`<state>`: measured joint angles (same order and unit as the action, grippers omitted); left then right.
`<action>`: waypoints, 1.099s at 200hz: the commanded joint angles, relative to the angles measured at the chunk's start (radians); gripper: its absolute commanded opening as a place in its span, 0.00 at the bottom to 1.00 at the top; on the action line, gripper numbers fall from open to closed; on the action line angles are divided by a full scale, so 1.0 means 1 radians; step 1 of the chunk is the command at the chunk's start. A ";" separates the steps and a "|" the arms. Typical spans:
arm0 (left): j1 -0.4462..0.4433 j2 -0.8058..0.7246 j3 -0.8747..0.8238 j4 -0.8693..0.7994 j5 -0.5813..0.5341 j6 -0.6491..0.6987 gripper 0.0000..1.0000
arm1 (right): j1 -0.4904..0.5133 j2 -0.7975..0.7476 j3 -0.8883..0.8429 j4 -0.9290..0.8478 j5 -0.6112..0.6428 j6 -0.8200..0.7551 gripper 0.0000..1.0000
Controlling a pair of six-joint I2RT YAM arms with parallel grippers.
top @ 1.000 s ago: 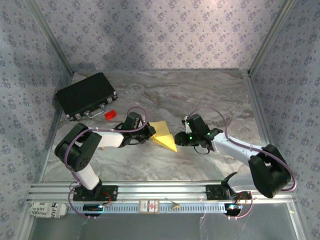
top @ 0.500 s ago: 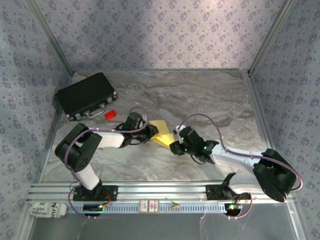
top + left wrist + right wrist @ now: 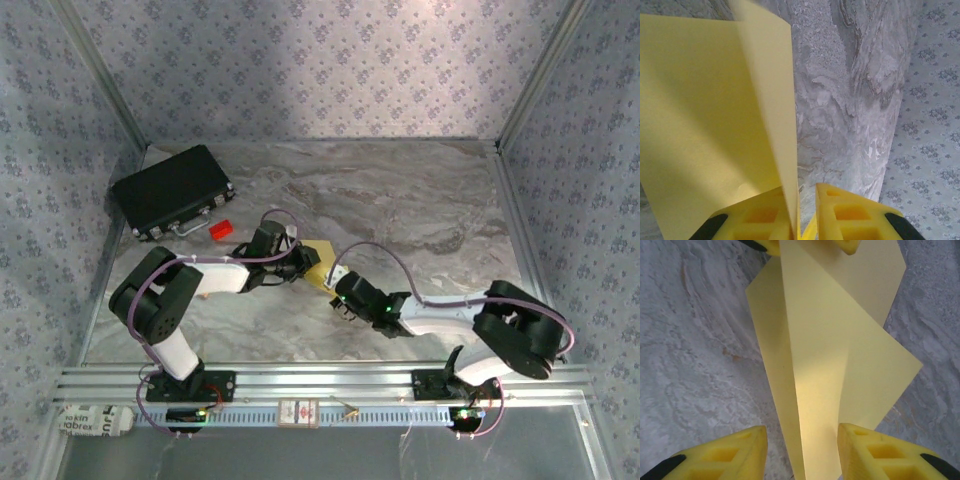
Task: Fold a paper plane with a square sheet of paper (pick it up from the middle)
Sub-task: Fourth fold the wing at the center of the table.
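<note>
The yellow sheet of paper (image 3: 323, 258) lies mid-table, folded into a pointed, plane-like wedge with a raised lengthwise crease (image 3: 830, 340). My left gripper (image 3: 300, 262) is at its far-left end. In the left wrist view a standing flap of paper (image 3: 705, 100) leans on the inner face of one finger. A narrow gap of marble shows to the other finger, so the left gripper (image 3: 807, 189) is slightly open. My right gripper (image 3: 340, 295) is at the near end, and the right gripper (image 3: 801, 427) is open astride the crease. The left fingers (image 3: 849, 245) show beyond the paper.
A black case (image 3: 172, 190) sits at the back left with a small red block (image 3: 220, 229) just in front of it. Patterned walls close in three sides. An aluminium rail (image 3: 320, 385) runs along the near edge. Bare marble table (image 3: 430, 200) stretches to the right.
My right gripper has swung left and nearer, down onto the paper's near end, opening a little. The left jaws have parted slightly from shut. The paper is more covered.
</note>
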<state>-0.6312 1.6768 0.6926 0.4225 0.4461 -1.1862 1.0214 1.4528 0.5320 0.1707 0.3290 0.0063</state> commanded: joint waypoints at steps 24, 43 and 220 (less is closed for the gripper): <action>-0.006 -0.035 0.023 0.004 0.022 0.022 0.14 | 0.018 0.072 0.052 0.050 0.124 -0.078 0.40; -0.006 -0.034 0.027 0.000 0.022 0.023 0.13 | 0.022 0.087 0.056 0.061 0.131 -0.071 0.37; -0.006 -0.032 0.031 -0.007 0.022 0.022 0.08 | 0.020 0.109 0.034 0.104 0.165 -0.012 0.22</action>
<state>-0.6312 1.6752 0.6933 0.4194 0.4530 -1.1790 1.0393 1.5581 0.5648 0.2459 0.4755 -0.0303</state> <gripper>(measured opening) 0.078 0.233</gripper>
